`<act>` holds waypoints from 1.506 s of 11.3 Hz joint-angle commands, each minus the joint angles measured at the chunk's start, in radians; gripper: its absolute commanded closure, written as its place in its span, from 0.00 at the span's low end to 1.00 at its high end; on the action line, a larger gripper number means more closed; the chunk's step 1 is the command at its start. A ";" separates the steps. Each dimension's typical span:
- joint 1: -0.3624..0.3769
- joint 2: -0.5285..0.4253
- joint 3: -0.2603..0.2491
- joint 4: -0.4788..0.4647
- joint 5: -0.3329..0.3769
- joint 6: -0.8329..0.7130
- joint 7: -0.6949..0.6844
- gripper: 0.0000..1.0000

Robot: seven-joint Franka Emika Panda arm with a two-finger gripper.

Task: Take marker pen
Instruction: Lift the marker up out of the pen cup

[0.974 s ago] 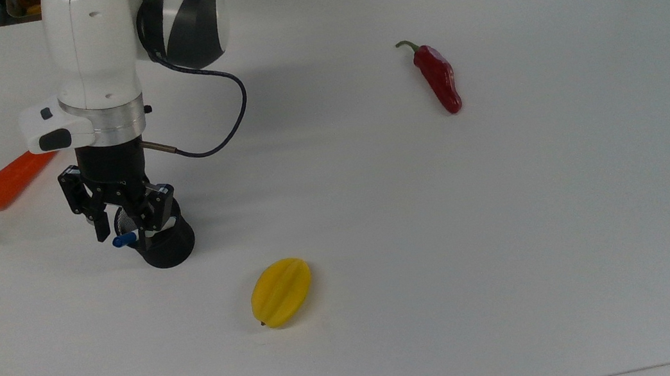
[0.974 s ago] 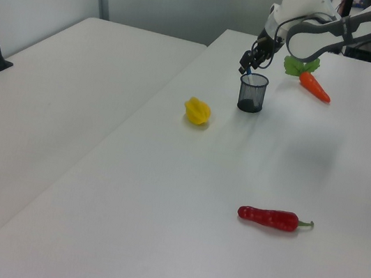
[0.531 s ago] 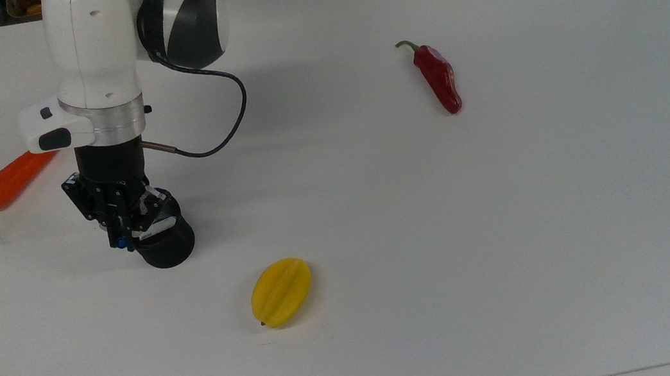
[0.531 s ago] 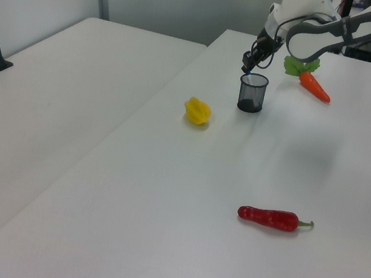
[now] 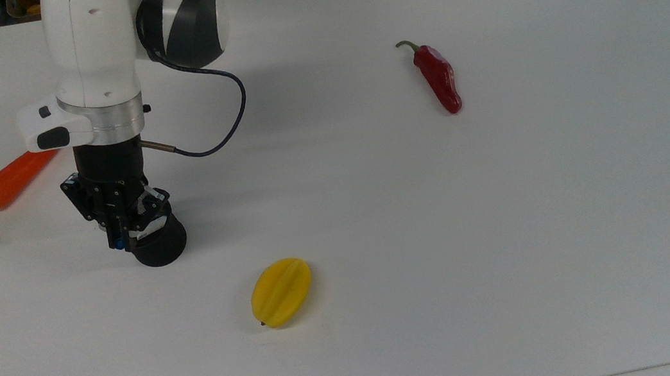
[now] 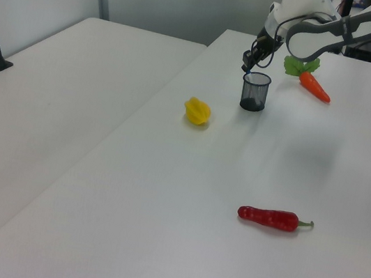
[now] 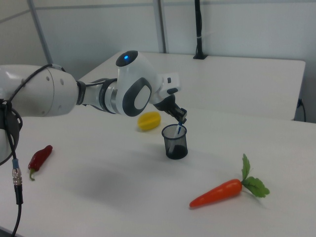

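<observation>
The marker pen [image 7: 178,130] stands slanted in a black mesh cup [image 5: 156,245], its white barrel running down inside the cup. Its blue end [image 5: 118,244] peeks out between the fingers in the top view. My gripper [image 5: 121,234] is directly over the cup's rim, shut on the marker's upper end. In the right view the gripper [image 7: 181,118] sits just above the cup [image 7: 175,142]. The left view shows the gripper [image 6: 248,65] at the far side of the cup [image 6: 254,92]. Most of the barrel is hidden by the cup wall.
An orange carrot [image 5: 13,178] with green leaves lies at the top view's left, close behind the arm. A yellow fruit [image 5: 281,291] lies in front of the cup. A red chili [image 5: 438,77] rests far off to the top view's right on the white table [image 5: 508,223].
The fingers, open around the marker's end a second ago, have closed on it. The cup has since shifted slightly toward the top view's left.
</observation>
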 commanded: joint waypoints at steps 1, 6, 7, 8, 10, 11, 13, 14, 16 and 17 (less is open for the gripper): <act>0.002 -0.058 -0.005 -0.012 -0.014 0.011 0.016 0.93; -0.011 -0.176 -0.004 -0.009 -0.014 0.011 0.014 0.92; 0.000 -0.195 -0.004 -0.014 -0.012 0.001 0.016 0.91; 0.005 -0.205 0.005 -0.015 -0.012 -0.029 0.016 0.91; 0.050 -0.234 0.019 -0.015 -0.009 -0.157 0.016 0.90; 0.075 -0.239 0.034 -0.017 -0.008 -0.219 0.017 0.91; 0.095 -0.236 0.085 -0.018 -0.008 -0.331 0.019 0.90; 0.095 -0.235 0.123 -0.032 -0.008 -0.374 0.019 0.91; 0.130 -0.222 0.165 -0.043 -0.006 -0.457 0.019 0.90; 0.162 -0.212 0.165 -0.048 -0.006 -0.491 0.019 0.90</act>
